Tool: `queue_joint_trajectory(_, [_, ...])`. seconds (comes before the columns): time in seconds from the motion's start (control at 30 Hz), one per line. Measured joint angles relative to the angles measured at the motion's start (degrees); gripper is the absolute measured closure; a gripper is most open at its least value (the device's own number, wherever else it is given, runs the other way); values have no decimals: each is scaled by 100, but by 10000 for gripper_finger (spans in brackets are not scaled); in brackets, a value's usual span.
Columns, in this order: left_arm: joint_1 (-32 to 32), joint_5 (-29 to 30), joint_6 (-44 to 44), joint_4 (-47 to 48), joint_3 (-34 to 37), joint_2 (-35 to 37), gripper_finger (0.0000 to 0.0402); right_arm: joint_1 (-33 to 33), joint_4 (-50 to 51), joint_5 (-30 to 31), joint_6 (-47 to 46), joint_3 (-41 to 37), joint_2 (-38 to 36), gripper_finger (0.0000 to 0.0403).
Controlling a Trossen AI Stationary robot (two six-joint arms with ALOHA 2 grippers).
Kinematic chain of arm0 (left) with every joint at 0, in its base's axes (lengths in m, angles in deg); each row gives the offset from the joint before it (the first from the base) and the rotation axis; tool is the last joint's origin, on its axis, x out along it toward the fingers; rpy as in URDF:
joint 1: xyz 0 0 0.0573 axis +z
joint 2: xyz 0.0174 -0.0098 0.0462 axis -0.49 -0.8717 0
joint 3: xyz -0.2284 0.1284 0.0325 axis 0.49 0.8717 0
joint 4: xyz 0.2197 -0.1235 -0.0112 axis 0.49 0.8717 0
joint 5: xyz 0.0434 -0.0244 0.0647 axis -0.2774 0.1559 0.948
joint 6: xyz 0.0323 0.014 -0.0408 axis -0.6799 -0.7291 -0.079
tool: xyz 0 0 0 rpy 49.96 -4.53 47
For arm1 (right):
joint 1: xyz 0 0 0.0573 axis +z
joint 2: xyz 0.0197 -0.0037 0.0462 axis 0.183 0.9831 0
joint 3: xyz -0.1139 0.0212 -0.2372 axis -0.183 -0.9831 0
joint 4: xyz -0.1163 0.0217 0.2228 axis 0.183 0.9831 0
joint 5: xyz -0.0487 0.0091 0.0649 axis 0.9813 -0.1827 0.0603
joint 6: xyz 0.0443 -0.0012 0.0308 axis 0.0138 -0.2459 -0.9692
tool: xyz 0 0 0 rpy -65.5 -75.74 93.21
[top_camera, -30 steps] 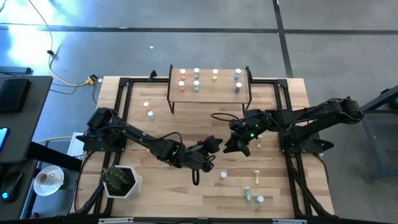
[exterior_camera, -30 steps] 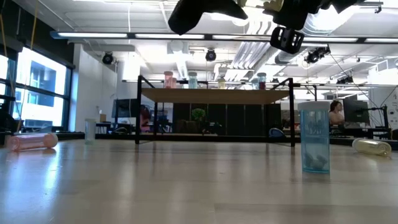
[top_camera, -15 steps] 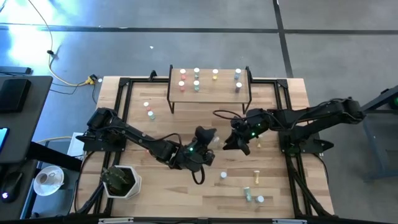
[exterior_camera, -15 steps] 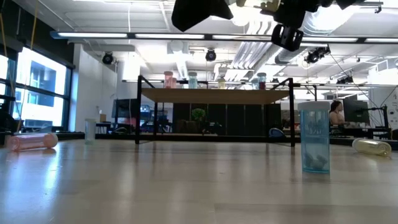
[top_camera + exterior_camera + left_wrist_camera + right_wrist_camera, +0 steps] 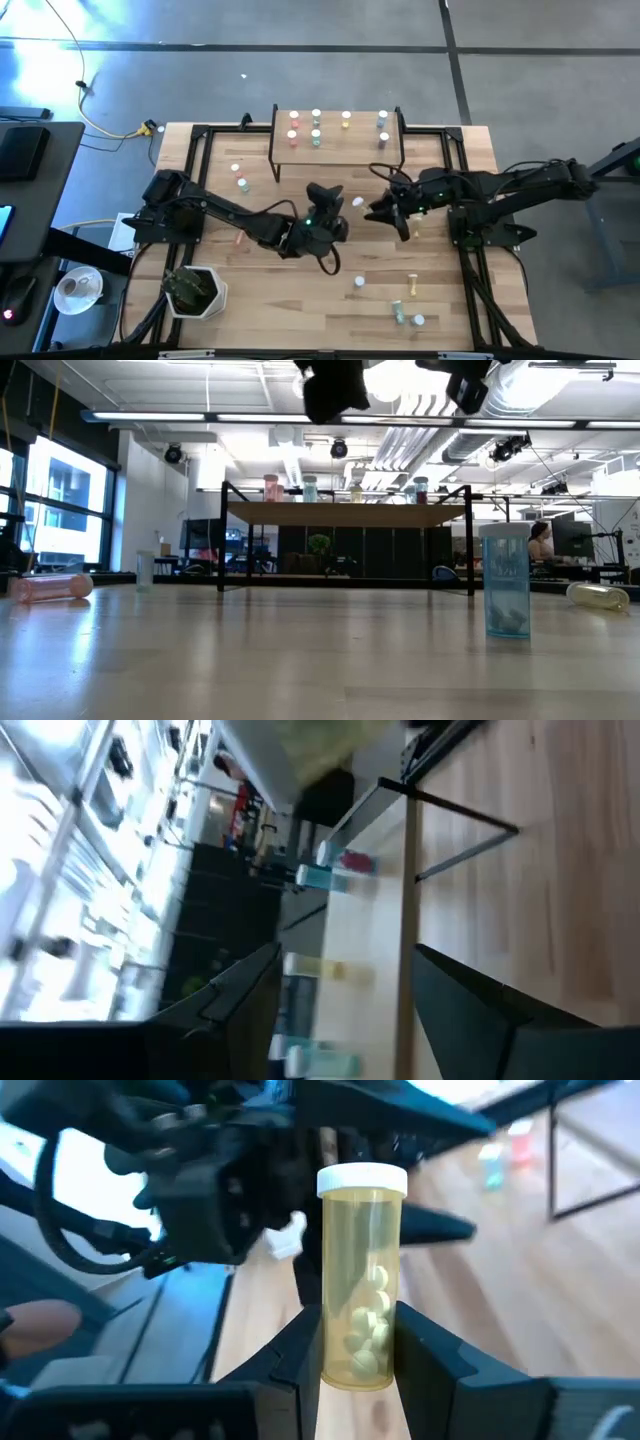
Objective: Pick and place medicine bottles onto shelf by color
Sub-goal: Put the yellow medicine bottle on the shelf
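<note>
in right hand [image 5: 358,1342]: yellow bottle [image 5: 360,1275] clamped, pills inside; left hand [image 5: 340,1010] apart.

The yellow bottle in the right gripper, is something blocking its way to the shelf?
Nothing visible seems to. The right gripper holds the yellow bottle up in the air, just in front of the shelf. The left gripper hovers beside it, off to the side rather than between bottle and shelf.

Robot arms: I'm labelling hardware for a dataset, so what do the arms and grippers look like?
Both arms are dark, jointed segments with black cables looping alongside. The left gripper and right gripper each end in two dark angular fingers. Small green lights glow near both wrists.
</note>
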Motion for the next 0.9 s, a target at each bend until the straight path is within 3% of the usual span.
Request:
queue_joint_trajectory(0.17, [307, -849, 1240, -2, 0, 2, 194, 37, 9, 496, 560, 0, -391, 313])
queue_joint_trajectory(0.4, [735, -3063, 2661, -36, 0, 2, 194, 37, 94, 1433, 1638, 4, -952, 313])
queue_joint_trajectory(0.67, [1178, -4804, 3035, -855, 0, 6, 194, 39, 600, 2394, 2256, 16, -1342, 313])
queue_joint_trajectory(0.9, [1465, -5570, 3035, -1200, 0, 9, 194, 185, 1916, 2553, 1726, 465, -1602, 313])
